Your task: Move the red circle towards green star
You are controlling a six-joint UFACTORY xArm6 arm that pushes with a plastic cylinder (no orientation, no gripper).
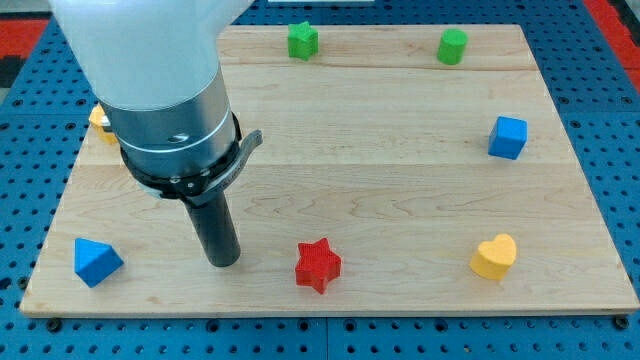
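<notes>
The red circle cannot be seen anywhere on the pale wooden board (400,150), nor any readable writing. The small green star-shaped block (302,40) sits at the view's top edge, well above my tip (223,262). The bare dark rod holds nothing, its end resting left of a red star-shaped block (318,265).

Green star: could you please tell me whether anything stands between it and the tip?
No block shows between my tip and the green star, though the arm hides some board. No red circle is visible.
</notes>
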